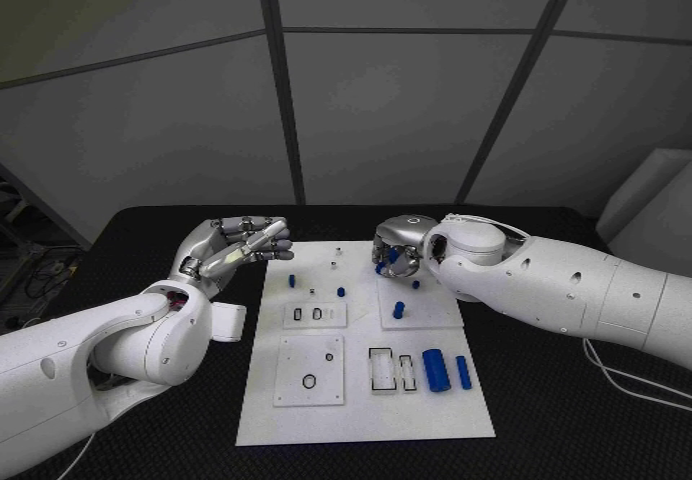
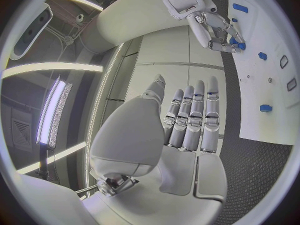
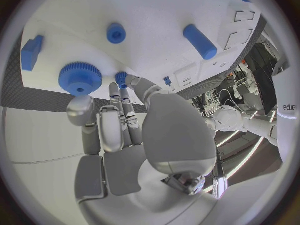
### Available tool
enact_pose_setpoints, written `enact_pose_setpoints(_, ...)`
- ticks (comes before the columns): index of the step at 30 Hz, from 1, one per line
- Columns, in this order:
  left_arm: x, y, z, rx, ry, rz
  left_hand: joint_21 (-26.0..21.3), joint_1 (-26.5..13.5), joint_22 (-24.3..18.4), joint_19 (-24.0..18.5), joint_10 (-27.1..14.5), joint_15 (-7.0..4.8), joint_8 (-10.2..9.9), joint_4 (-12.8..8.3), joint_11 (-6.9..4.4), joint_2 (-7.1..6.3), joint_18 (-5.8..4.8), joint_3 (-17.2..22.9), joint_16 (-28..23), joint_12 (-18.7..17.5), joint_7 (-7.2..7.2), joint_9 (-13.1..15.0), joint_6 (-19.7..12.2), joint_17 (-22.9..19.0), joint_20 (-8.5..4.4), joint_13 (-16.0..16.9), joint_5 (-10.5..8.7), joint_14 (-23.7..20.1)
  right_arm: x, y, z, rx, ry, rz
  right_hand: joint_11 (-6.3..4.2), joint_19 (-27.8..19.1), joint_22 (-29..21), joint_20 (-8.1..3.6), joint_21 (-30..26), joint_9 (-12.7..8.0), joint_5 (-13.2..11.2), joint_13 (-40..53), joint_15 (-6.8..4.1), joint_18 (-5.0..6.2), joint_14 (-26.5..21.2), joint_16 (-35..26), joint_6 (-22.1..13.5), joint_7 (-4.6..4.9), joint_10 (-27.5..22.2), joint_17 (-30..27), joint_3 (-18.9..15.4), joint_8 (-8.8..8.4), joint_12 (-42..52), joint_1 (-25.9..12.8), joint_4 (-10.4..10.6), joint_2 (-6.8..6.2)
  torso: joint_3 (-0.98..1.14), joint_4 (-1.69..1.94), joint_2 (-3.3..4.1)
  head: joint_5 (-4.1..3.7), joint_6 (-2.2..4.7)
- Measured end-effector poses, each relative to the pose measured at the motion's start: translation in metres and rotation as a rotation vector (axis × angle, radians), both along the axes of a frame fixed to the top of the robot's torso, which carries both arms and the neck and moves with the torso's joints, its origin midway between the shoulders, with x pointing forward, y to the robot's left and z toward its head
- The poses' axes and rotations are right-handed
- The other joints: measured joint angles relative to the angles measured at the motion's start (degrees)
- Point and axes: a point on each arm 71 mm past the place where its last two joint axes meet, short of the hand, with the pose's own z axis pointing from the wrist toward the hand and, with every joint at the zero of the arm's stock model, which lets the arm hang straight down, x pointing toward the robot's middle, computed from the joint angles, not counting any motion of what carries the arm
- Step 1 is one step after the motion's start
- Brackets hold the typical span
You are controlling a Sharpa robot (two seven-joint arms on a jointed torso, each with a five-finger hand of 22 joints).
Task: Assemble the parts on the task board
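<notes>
The white task board (image 1: 274, 415) lies in the middle of the black table. My right hand (image 1: 401, 250) hangs over its far part, fingers pointing down. In the right wrist view the thumb and a fingertip (image 3: 115, 91) pinch a small blue gear (image 3: 121, 78) just above the board, beside a larger blue gear (image 3: 80, 77). The left wrist view shows blue (image 2: 237, 45) at the right hand (image 2: 215, 27) fingertips. Small blue pegs (image 1: 342, 291) stand near the board's middle. Two blue cylinders (image 1: 434, 370) lie toward its near right. My left hand (image 1: 238, 248) is raised off the board's far left corner, fingers straight, holding nothing.
Two white inset plates with slots (image 1: 315, 314) (image 1: 310, 370) sit on the board's left half, and a rectangular recess (image 1: 382, 370) lies beside the cylinders. A blue block (image 3: 31, 52) and a blue cylinder (image 3: 200, 41) lie near my right hand. Black table (image 1: 548, 420) surrounds the board.
</notes>
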Motion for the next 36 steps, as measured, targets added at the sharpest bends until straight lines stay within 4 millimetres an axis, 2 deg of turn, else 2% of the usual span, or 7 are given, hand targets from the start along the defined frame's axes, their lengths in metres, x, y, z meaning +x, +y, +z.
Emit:
enact_pose_setpoints(4,0.000,0.000,0.000,0.000,0.000,0.000,0.0,0.0,0.0,0.0,0.0,0.00,0.0,0.0,0.00,0.00,0.00,0.0,0.0,0.0,0.00,0.0,0.0,0.0,0.00,0.0,0.00,0.0,0.000,0.001,0.000,-0.003,0.004,0.001,0.00,0.0,0.1,0.00,0.0,0.0,0.0,0.0,0.00,0.00,0.0,0.2,0.2,-0.20,0.0,0.1,0.0,0.00,0.0,0.2,0.0,0.24,0.00,0.01,0.03,0.00,-0.09)
enact_pose_setpoints(6,0.000,0.000,0.000,0.000,0.001,0.000,0.0,0.0,0.0,0.0,0.0,0.00,0.0,0.0,0.00,0.00,0.01,0.0,0.0,0.0,0.00,0.0,0.0,0.0,0.00,0.0,0.00,0.0,0.001,0.001,-0.001,-0.004,0.005,0.001,-0.10,0.0,0.2,0.00,0.2,0.1,0.0,0.0,0.00,0.00,0.0,0.2,0.5,-0.01,0.4,0.1,0.3,0.05,0.0,0.2,0.1,0.23,0.01,0.03,0.05,0.00,-0.16)
enact_pose_setpoints(9,0.000,0.000,0.000,0.001,0.002,0.000,0.0,-0.2,0.0,0.0,0.0,0.00,0.0,-0.1,0.00,0.17,0.00,-0.1,-0.2,-0.3,0.00,0.0,0.0,0.1,0.00,0.0,0.00,0.0,0.001,0.001,-0.001,-0.006,0.007,0.000,-0.28,0.2,0.5,-0.20,0.5,0.2,-0.1,0.1,0.00,0.00,0.0,0.5,1.1,-0.02,1.1,0.3,1.0,0.29,0.0,0.8,-0.1,0.78,0.02,0.05,0.07,0.01,-0.26)
enact_pose_setpoints(11,0.000,0.000,0.000,0.001,0.002,0.000,0.0,-0.2,0.0,0.0,0.0,0.00,0.0,-0.2,0.00,0.24,0.00,-0.2,-0.2,-0.3,0.00,0.0,0.0,0.1,0.00,0.0,0.00,0.0,0.002,0.000,-0.001,-0.007,0.008,-0.001,-0.12,0.2,0.8,-0.20,0.7,0.3,-1.1,0.2,0.00,0.00,0.0,0.7,2.0,-0.08,1.8,0.5,1.8,0.68,0.3,1.3,-0.2,1.27,0.02,0.06,0.07,0.01,-0.31)
enact_pose_setpoints(16,0.000,0.001,0.000,0.001,0.003,-0.001,0.0,-0.2,0.0,0.0,0.0,0.00,-0.2,-0.2,0.00,0.24,0.00,-0.2,-0.2,-0.3,0.22,0.0,-0.2,0.1,0.00,0.0,0.00,0.0,0.002,0.000,-0.001,-0.006,0.007,-0.001,-0.50,0.4,1.7,-0.41,1.6,0.7,-3.2,0.4,-0.22,0.01,-0.2,1.1,3.5,-0.44,3.2,0.8,3.7,1.16,0.5,2.4,-1.3,1.91,0.02,0.06,0.09,-0.05,-0.40)
enact_pose_setpoints(22,0.000,0.001,0.000,0.002,0.003,0.001,0.0,-0.2,0.0,0.0,-0.2,0.00,-0.2,-0.2,0.20,0.23,0.00,-0.2,-0.2,-0.3,0.22,0.0,-0.2,0.1,0.00,0.0,0.00,0.0,0.001,0.001,0.000,0.003,-0.003,0.001,-0.21,0.7,2.6,-0.73,2.2,1.0,-3.5,0.6,-0.22,0.01,-0.2,1.2,3.9,-0.39,3.5,1.1,4.7,1.17,0.6,3.3,-2.1,2.20,0.03,0.09,0.12,-0.06,-0.43)
enact_pose_setpoints(36,0.000,0.003,0.000,0.004,0.005,0.003,0.0,-0.2,0.0,0.0,-0.2,0.17,-0.5,-0.2,0.20,0.23,0.00,-0.2,-0.5,-0.7,0.22,0.0,-0.2,0.1,0.00,0.0,0.00,0.2,-0.003,0.006,0.011,0.099,-0.112,0.016,-0.21,0.7,3.2,-0.73,2.7,1.2,-3.4,0.6,-0.21,0.02,-0.2,1.4,4.1,-0.21,3.5,1.3,5.6,1.17,0.6,4.0,-2.8,1.88,0.00,0.12,0.12,0.25,0.28)
